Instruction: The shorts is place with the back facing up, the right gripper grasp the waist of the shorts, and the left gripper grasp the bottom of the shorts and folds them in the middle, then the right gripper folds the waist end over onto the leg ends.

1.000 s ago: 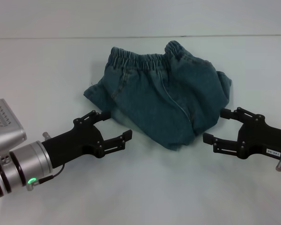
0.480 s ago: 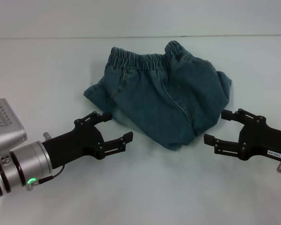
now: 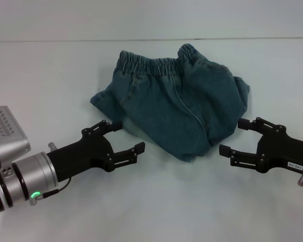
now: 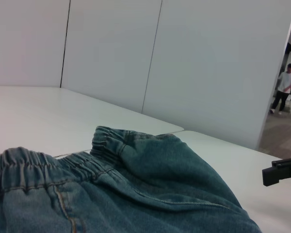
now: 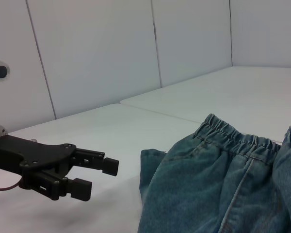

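Shorts [image 3: 174, 108] lie crumpled at table [image 3: 50, 70] centre, slightly toward 12 o'clock; gathered waist [image 3: 159, 64] on far edge, at 12 o'clock of heap. Cloth looks already doubled, leg ends not clearly told apart. Left gripper [image 3: 127, 138] at 7 o'clock of shorts, claw spread, one fingertip just beside cloth edge, holding nothing. Right gripper [image 3: 234, 138] at 4 o'clock, claw likewise spread, near cloth, apart. Both flank near edge, likely poised to reach in for grasp.
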Tool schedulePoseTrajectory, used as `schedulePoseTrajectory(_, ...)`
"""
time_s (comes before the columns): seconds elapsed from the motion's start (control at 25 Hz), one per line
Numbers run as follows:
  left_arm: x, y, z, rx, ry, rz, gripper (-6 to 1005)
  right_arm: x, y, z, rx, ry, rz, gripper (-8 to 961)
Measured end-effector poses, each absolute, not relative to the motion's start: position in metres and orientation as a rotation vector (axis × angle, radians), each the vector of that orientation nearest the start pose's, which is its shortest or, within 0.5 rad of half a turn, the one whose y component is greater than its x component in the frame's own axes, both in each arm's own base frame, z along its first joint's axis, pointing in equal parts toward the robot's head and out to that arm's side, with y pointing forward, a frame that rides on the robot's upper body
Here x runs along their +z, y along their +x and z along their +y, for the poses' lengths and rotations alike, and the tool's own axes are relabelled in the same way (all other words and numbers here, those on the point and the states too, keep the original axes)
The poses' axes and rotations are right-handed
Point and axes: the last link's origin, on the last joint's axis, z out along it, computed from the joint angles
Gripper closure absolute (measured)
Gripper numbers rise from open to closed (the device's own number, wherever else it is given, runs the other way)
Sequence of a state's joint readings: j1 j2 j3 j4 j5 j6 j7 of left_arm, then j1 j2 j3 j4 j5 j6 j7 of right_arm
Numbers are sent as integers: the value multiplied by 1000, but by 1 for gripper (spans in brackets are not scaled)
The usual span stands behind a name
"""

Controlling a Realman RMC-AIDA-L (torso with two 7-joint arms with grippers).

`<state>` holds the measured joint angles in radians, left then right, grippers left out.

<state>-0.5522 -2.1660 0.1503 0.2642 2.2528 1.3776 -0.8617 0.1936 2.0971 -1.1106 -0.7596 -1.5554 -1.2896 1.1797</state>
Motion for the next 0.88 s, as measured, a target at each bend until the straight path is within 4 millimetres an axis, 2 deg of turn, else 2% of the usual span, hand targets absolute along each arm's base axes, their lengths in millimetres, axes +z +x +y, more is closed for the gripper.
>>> schedulePoseTrajectory(0.88, -79, -284, 298, -793, -2502, -608, 99, -18, 305, 283, 657, -2490, 577, -3)
